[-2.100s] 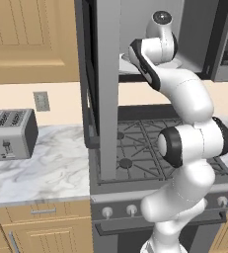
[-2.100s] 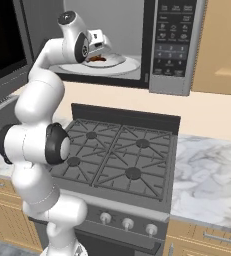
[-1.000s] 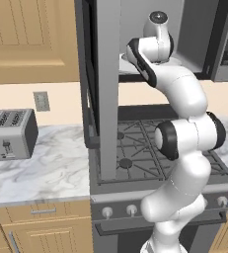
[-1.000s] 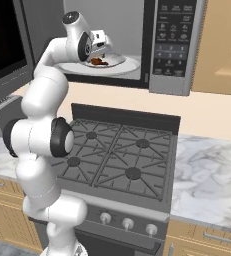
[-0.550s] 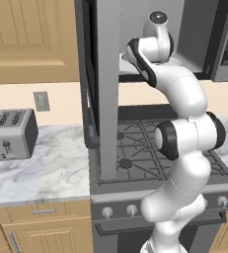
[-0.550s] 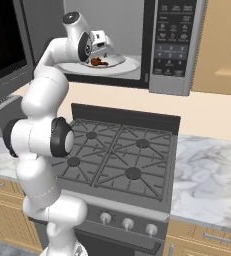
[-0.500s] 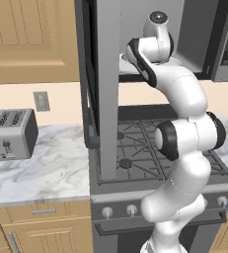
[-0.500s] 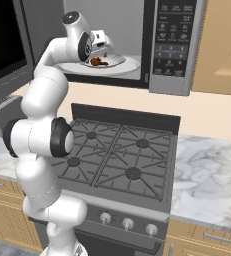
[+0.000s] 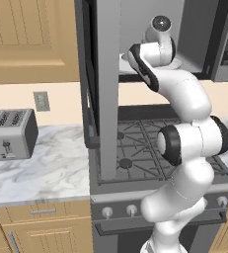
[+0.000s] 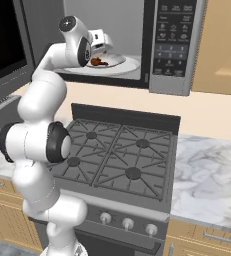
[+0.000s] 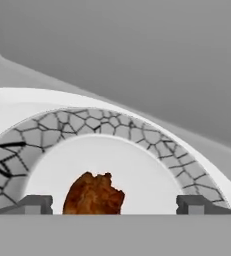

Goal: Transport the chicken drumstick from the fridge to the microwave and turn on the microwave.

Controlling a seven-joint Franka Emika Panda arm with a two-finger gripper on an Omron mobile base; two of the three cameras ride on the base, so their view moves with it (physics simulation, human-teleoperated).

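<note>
While the gripper [image 11: 114, 205] hangs spread wide inside the microwave [image 10: 174, 47], the chicken drumstick [image 11: 93, 195] lies bottom-centre on a crackle-rimmed plate [image 11: 117, 131].

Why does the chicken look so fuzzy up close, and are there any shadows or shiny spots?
Hand view: the chicken drumstick is soft-edged and blurry, lying on the plate between the open gripper tips. Right base view: the drumstick is small but sharper inside the microwave, with flat, even light and no glare. Left base view: the open microwave door looks plain grey, with faint shading.
</note>
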